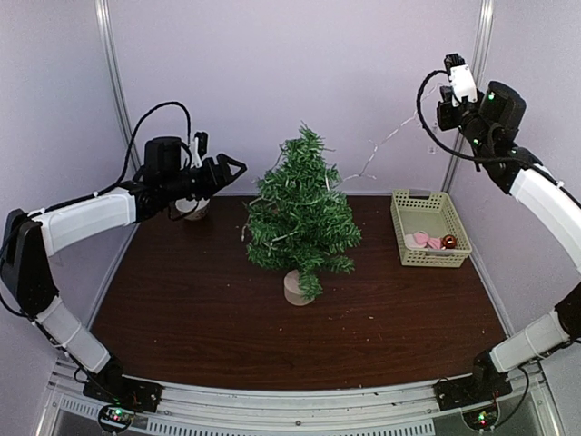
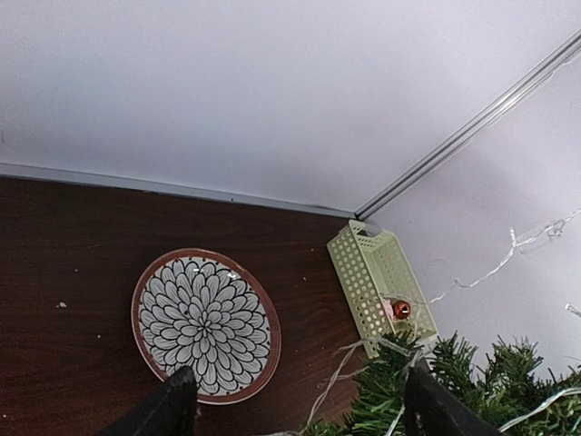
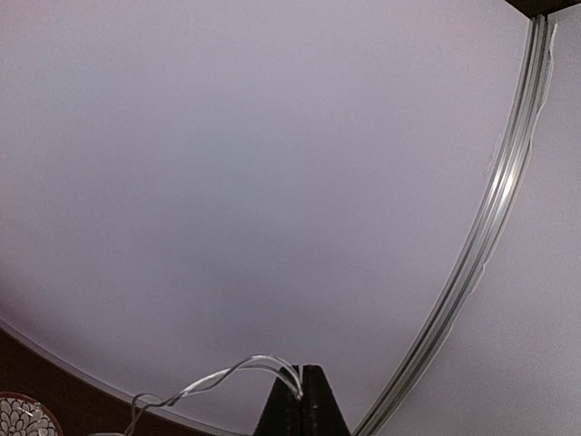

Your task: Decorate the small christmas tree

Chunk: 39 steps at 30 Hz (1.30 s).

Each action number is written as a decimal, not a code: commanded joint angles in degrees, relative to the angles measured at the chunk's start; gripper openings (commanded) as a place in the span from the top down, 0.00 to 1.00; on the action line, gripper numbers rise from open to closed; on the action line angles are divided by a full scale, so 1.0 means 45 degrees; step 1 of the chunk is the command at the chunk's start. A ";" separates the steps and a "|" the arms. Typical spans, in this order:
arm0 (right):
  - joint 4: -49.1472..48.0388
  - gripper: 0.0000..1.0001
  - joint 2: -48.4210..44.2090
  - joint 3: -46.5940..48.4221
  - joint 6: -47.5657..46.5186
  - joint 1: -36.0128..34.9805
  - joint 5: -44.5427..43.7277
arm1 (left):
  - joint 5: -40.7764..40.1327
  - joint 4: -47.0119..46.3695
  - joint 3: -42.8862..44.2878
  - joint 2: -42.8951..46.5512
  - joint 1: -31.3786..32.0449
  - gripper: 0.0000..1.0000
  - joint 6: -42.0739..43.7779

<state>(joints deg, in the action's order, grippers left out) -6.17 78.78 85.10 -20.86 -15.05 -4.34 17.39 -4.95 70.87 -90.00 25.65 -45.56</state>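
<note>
Small christmas tree (image 1: 300, 213), bristly dark green, pale base (image 1: 295, 289), left jaws wide, right jaws pinching wire (image 3: 227, 371)

White shells along left arm (image 1: 86, 221) and right arm (image 1: 549, 204), black at joints and wrists. Black cable (image 1: 145, 123) looped above the left wrist, another curled beside the right. Slim black tapered fingers (image 2: 172, 409) on left claw (image 1: 238, 165); white block just above right claw (image 1: 452, 62). Tiny green lights at both bases (image 1: 123, 392), bolted to a silver rail (image 1: 300, 409).

A patterned plate (image 2: 206, 325) and green basket (image 1: 436, 257) sit on the table (image 1: 200, 309).
</note>
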 commanded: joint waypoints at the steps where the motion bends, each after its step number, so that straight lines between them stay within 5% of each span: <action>1: 0.0161 1.00 -0.1460 -0.0760 -0.0500 0.0099 -0.0520 | -0.0313 0.0251 -0.0254 0.0616 -0.0055 0.22 0.0675; 29: 0.9349 1.00 -0.8847 -0.4124 0.1946 -0.0020 0.2525 | -0.1259 0.2871 0.0375 0.2050 0.0829 0.25 0.3609; 39: 1.1378 1.00 -0.9555 -0.4004 0.3106 -0.0117 0.6138 | -0.1844 0.3283 0.0509 0.2459 0.1383 0.25 0.4573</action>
<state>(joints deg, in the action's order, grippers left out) 40.73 36.25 66.46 -10.22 -15.07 14.41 11.51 9.47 70.98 -80.97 30.79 -28.75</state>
